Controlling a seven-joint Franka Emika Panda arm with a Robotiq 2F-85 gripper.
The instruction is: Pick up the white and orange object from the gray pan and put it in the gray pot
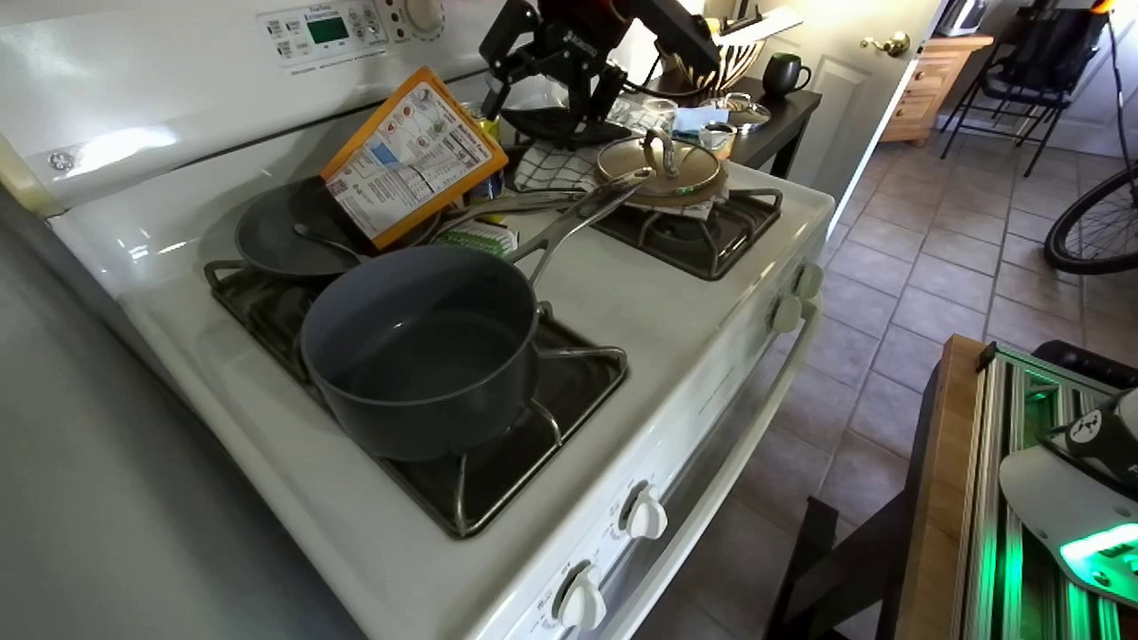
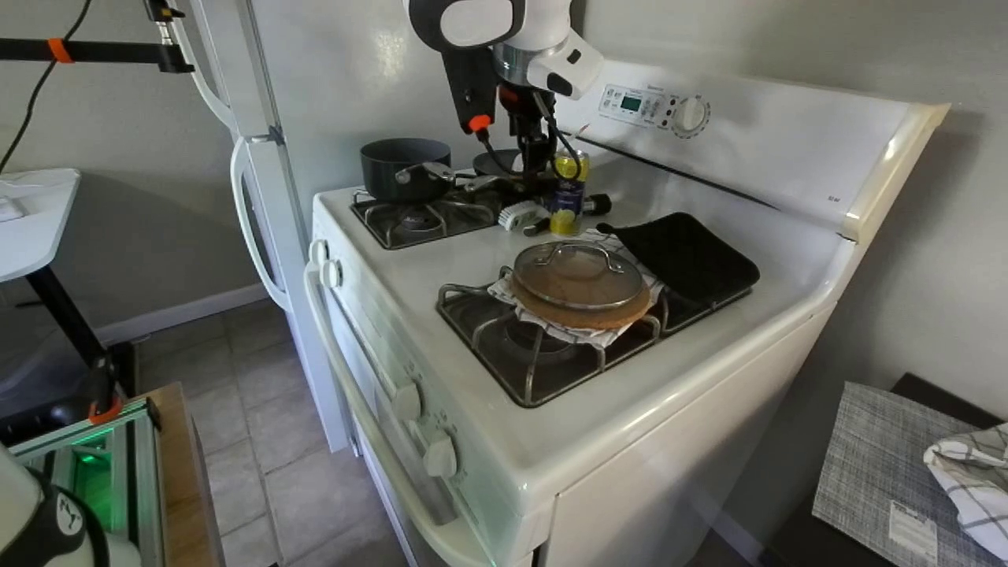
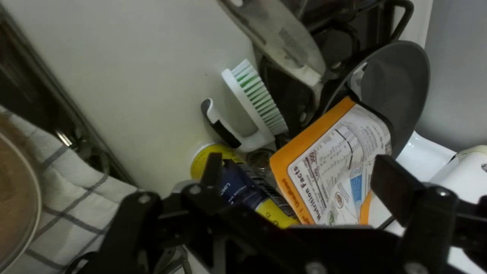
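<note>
Gripper (image 3: 300, 173): jaws spread wide, grasping nothing; in wrist view the orange-and-white pouch (image 3: 331, 167) shows btwn the fingers, beyond the tips, & in an exterior view fingers & pouch are apart (gap plain to see).
Pouch spot: far left on the stove (image 1: 658, 311) in an exterior view, lower end at the gray pan (image 1: 271, 227); exact contact pt hidden.
Pouch long axis: slanted, from low left end by the pan to raised right end, on the gripper's side.
Pouch face: white printed side turned near.
Gray pot (image 1: 418, 422): upright, near side of pan, handle running far right.
Can (image 3: 243, 182): yellow/blue, left of pouch in wrist view, partly covered by a finger.
</note>
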